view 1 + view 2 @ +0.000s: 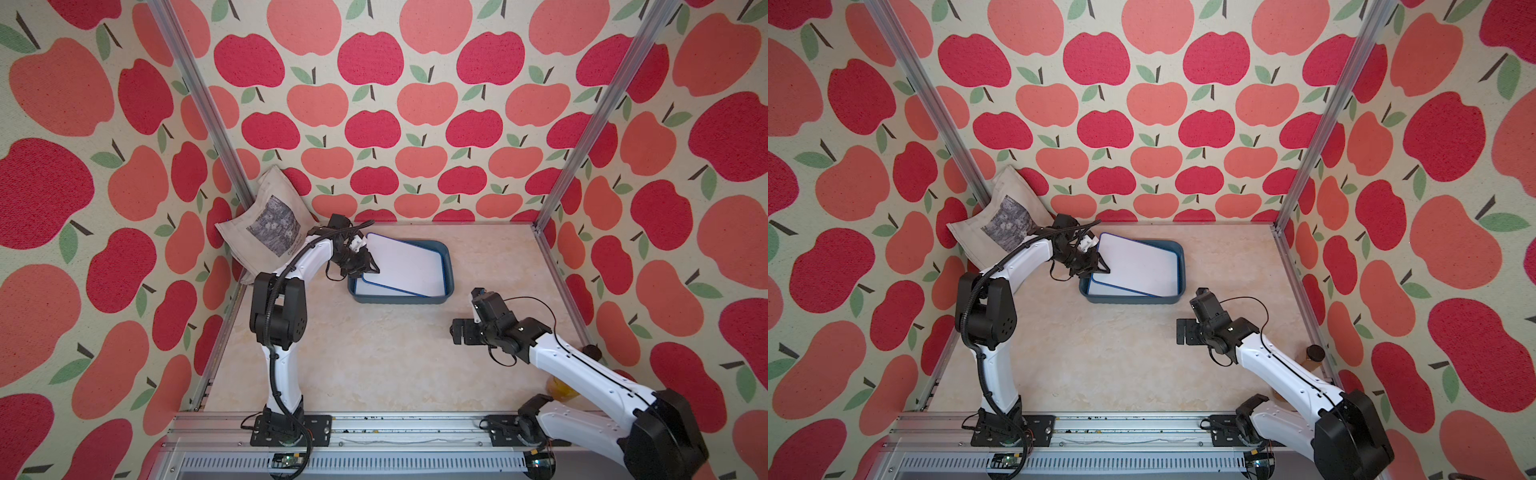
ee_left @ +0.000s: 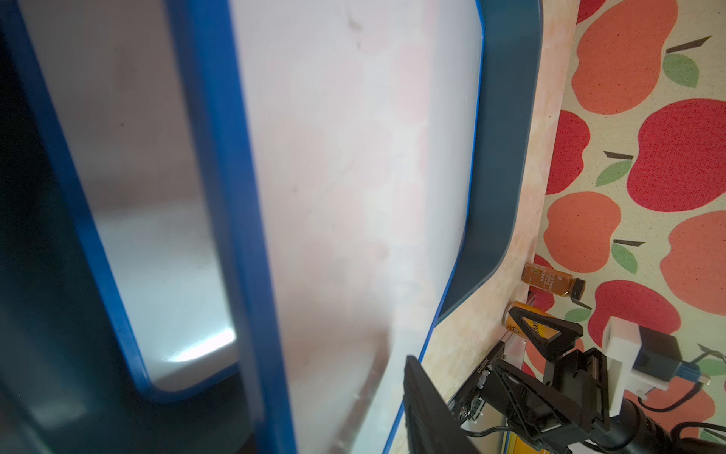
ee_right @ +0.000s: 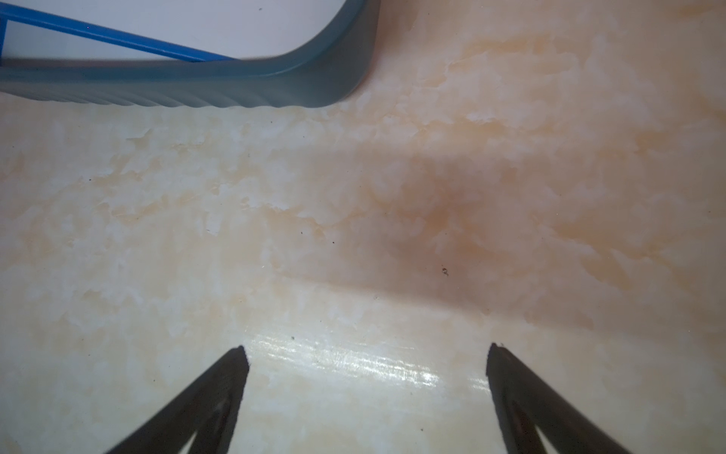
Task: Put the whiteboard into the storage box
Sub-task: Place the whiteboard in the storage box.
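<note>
Left gripper (image 1: 369,268) at the whiteboard's edge, right gripper (image 1: 465,313) spread wide

My left gripper sits at the left end of the whiteboard (image 1: 405,262), above the left rim of the storage box (image 1: 446,257). Its blue frame fills my left wrist view, too close and blurred to judge. I cannot tell whether my jaws pinch that frame or have let go. In both top views the whiteboard lies askew in the dark teal box, turned against its sides. The far left corner pokes over the rim, and the right end is down inside. It rests on a lower whiteboard (image 1: 374,288) lying flat in the box. My right gripper hangs over the bare bench (image 1: 374,353) near the box's near right corner. Its fingers are spread far apart, holding and touching nothing.
</note>
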You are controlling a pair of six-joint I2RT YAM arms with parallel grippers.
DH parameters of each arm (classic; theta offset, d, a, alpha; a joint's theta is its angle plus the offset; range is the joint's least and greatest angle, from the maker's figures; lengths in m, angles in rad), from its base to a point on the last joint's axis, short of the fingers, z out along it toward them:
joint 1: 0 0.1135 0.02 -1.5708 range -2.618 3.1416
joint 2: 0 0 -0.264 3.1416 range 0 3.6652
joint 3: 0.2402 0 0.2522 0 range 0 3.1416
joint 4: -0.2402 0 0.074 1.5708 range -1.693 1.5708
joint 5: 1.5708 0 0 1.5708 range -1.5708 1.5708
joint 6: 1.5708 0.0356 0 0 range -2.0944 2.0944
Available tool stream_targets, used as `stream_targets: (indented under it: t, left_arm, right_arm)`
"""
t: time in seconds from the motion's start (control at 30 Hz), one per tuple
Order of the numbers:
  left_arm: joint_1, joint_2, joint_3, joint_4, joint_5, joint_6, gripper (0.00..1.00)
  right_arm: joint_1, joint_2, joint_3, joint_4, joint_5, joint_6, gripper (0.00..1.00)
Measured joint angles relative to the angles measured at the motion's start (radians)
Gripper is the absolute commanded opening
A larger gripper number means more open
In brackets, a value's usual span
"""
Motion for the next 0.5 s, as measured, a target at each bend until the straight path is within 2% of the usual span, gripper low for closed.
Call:
stream_targets:
  t: [0.2,0.5]
  left_arm:
    - [0.005,0.0,-0.056,0.014,-0.001,-0.007,0.42]
    - [0.005,0.0,-0.06,0.014,-0.015,-0.007,0.42]
  right_arm:
    - [0.0,-0.006,-0.001,-0.001,0.0,0.0,0.99]
    - [0.0,-0.005,-0.001,0.0,-0.007,0.0,0.99]
